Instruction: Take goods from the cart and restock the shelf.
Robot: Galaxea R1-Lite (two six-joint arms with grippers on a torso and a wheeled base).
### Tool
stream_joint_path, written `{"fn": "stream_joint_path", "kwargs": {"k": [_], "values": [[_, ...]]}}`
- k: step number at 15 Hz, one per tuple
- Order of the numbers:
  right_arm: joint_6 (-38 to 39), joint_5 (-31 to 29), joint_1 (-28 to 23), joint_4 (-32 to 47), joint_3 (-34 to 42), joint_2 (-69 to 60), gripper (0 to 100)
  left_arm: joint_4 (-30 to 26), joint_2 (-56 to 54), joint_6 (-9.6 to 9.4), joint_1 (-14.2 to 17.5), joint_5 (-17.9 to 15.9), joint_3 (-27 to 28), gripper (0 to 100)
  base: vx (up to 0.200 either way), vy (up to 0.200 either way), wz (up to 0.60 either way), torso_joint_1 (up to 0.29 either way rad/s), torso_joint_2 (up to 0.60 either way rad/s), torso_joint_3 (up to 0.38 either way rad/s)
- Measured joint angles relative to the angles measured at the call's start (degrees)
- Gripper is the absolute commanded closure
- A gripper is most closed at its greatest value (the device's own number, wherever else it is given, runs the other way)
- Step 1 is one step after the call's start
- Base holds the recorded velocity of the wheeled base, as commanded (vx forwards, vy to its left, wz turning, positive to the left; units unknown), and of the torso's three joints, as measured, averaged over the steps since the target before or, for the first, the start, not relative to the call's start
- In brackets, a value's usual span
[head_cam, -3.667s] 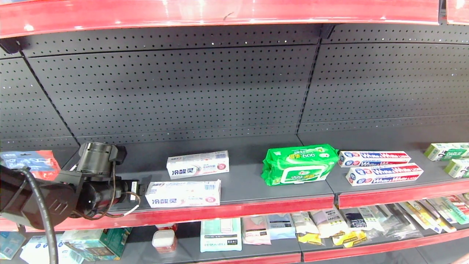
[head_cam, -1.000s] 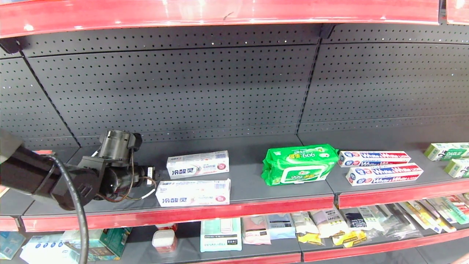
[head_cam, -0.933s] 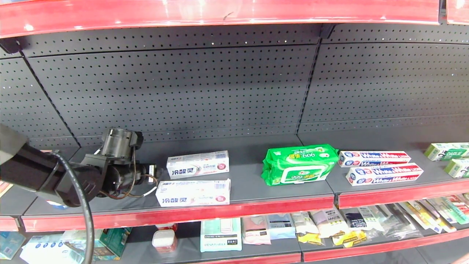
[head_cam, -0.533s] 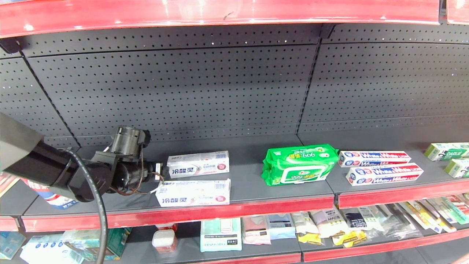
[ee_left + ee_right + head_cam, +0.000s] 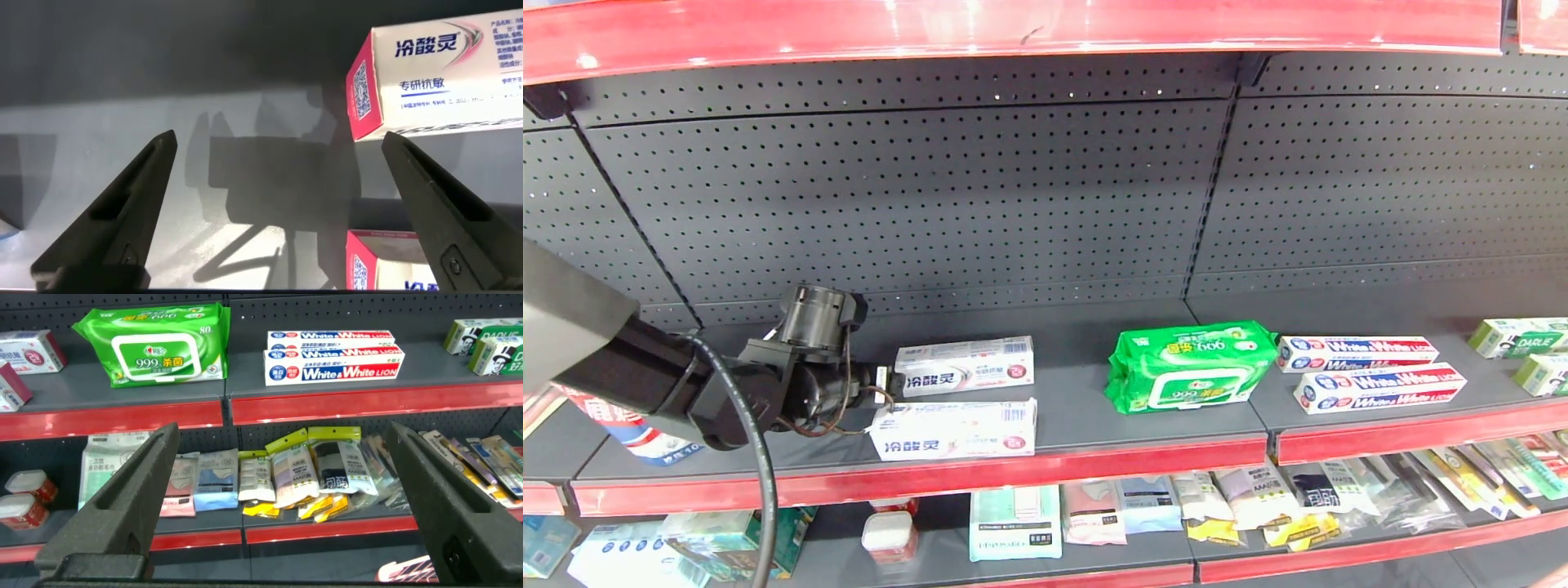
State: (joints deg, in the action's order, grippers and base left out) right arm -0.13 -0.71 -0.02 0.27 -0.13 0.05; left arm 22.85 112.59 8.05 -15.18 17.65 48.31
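Two white, pink-ended toothpaste boxes (image 5: 964,367) lie flat; left gripper (image 5: 278,137) and right gripper (image 5: 283,426) spread wide.

The left claw (image 5: 279,137) hangs low over the dark grey shelf (image 5: 73,139), its two fingers (image 5: 122,212) spread wide. A white toothpaste box (image 5: 441,82) lies ahead of one fingertip, pink end face toward the claw. A second box (image 5: 392,265) lies nearer, partly hidden by that same finger.

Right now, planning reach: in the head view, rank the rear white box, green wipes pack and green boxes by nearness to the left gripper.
1. rear white box, beside left gripper
2. green wipes pack, mid-shelf
3. green boxes, far right
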Motion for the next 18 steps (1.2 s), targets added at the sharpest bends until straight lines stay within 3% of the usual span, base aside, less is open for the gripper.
{"fn": "stream_joint_path", "kwargs": {"k": [13,18], "values": [[0.0,0.0,0.0,0.0,0.0,0.0,0,-0.9,0.1,-0.26,0.5,-0.1,1.0,0,0.0,0.0,0.0,0.0,0.0,0.0],[0.0,0.0,0.0,0.0,0.0,0.0,0,-7.4,-8.7,-2.63,2.9,-0.7,-2.7,0,0.0,0.0,0.0,0.0,0.0,0.0]]}}
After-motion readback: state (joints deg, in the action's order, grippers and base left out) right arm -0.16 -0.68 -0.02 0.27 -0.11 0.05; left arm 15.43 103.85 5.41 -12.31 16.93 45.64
